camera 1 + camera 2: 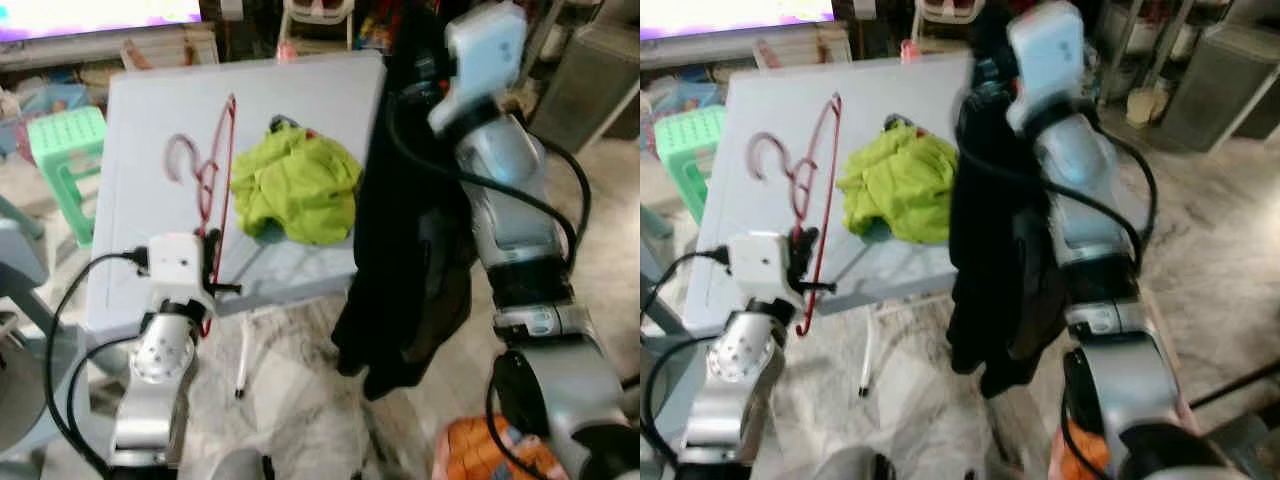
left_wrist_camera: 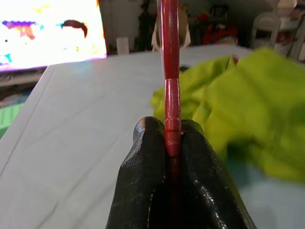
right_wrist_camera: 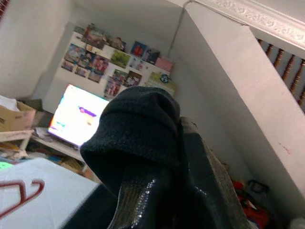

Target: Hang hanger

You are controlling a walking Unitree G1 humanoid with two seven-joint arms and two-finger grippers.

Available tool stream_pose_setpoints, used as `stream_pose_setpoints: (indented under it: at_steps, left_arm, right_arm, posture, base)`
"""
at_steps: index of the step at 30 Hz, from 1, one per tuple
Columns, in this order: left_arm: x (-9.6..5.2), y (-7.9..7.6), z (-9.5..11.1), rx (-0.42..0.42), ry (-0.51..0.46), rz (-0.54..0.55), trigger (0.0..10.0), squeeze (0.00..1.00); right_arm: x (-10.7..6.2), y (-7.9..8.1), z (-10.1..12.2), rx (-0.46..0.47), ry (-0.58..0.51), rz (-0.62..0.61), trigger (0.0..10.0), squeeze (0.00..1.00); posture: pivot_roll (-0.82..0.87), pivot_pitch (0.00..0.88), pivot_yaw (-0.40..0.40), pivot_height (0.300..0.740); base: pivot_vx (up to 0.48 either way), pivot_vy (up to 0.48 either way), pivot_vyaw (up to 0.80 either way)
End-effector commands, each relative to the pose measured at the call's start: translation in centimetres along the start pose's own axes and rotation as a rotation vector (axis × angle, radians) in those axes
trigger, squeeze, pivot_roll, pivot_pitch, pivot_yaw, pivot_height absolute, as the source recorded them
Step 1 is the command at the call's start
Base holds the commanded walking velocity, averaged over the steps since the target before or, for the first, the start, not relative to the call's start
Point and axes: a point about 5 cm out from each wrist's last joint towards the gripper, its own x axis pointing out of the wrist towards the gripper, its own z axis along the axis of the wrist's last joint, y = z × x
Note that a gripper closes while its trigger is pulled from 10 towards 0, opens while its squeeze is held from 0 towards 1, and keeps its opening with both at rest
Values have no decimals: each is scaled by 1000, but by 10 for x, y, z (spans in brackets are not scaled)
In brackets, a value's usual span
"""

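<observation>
Left gripper [image 2: 172, 143] fingers clamp red hanger [image 1: 212, 170] at worktop [image 1: 150, 130] edge; right gripper [image 3: 162, 143] apparently pinches black garment [image 1: 410, 260] aloft. Next: thread hanger into garment.

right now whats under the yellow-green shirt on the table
The yellow-green shirt lies bunched on the pale table, beside the red hanger that the left claw grips. A dark patch shows at its near edge; anything else beneath is covered.

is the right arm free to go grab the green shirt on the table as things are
Probably not. The right gripper is raised and shut on a black garment, which hangs between it and the green shirt on the table. It would have to let go first.
</observation>
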Motion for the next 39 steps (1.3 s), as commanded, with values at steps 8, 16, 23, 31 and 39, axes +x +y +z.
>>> stream_pose_setpoints:
  at_steps: [8, 16, 23, 31, 39]
  left_arm:
    - [-3, 0, -8, -4, 50, 15, 10000, 0]
    - [-1, -3, -7, 4, 46, 21, 10000, 0]
    - [0, -7, -8, 3, 44, 38, 10000, 0]
    - [0, -11, -11, 1, 64, 48, 10000, 0]
    - [-1, -16, -13, -9, 79, 9, 10000, 0]
  right_arm:
    - [7, 6, 2, 18, -50, 2, 10000, 0]
    - [6, 3, -2, 31, -47, -10, 10000, 0]
    - [14, -4, -25, 33, 117, -7, 10000, 0]
    - [22, -54, -41, 34, 400, -324, 10000, 0]
    - [-38, -29, -112, -52, 824, -94, 10000, 0]
  posture:
    - [42, 26, -23, 740]
    - [37, 27, -22, 740]
    - [40, 16, -39, 740]
    - [54, 8, -55, 740]
    - [56, 6, -52, 740]
  base:
    - [367, 310, 654]
    - [253, 222, 713]
    - [0, 0, 480]
    - [0, 0, 0]
    - [0, 0, 0]
